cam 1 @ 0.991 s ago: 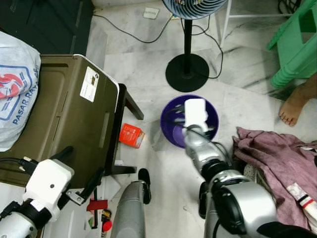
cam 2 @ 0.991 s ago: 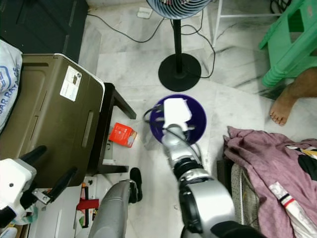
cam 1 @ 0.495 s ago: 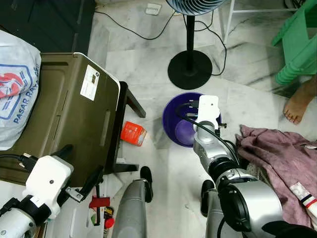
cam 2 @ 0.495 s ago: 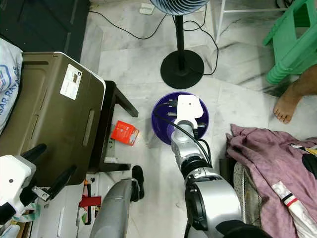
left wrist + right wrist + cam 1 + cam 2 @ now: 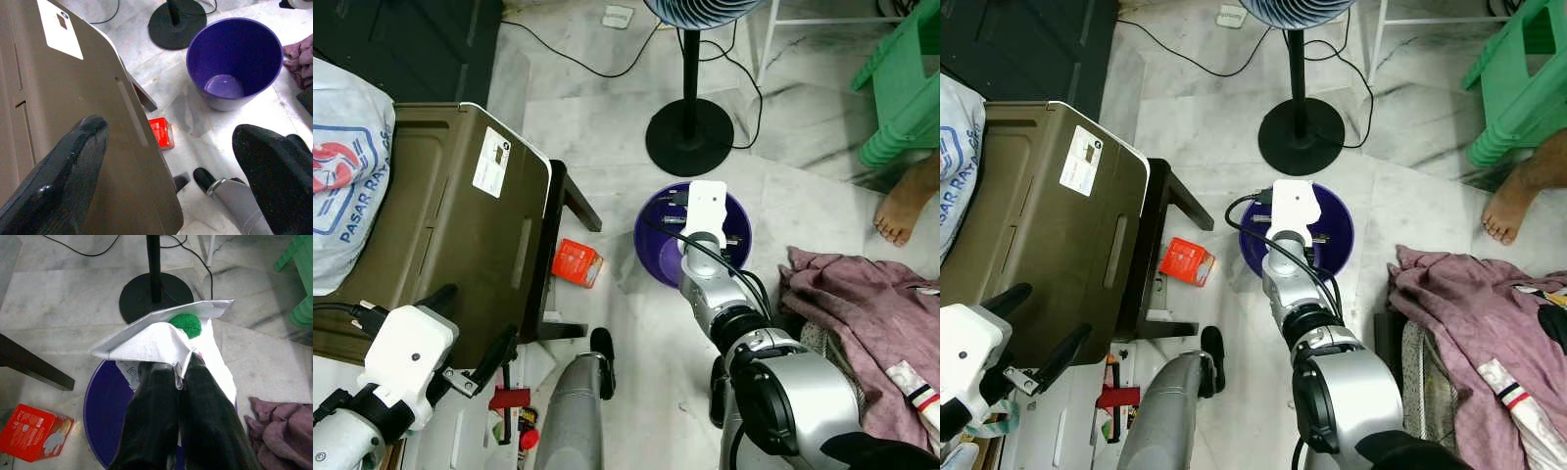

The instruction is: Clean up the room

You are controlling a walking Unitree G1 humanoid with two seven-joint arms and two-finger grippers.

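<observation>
My right gripper (image 5: 178,368) is shut on a crumpled white wrapper (image 5: 156,340) with a green blob (image 5: 186,324) on it. It holds the wrapper right above the mouth of a purple bin (image 5: 651,257) on the marble floor. In the eye views the white right wrist (image 5: 706,206) covers the middle of the bin. A small red box (image 5: 577,264) lies on the floor to the bin's left. My left gripper (image 5: 470,328) is open at the lower left, over the edge of a brown case (image 5: 440,225).
A fan stand's black base (image 5: 689,142) and its cables lie just beyond the bin. Pink cloth (image 5: 862,313) is heaped to the right, near a person's bare foot (image 5: 899,211) and a green stool (image 5: 906,88). A white plastic bag (image 5: 342,166) rests on the case.
The right wrist, still holding the wrapper, swung to the right over the bin and then back to the left. The left arm has stayed put.
</observation>
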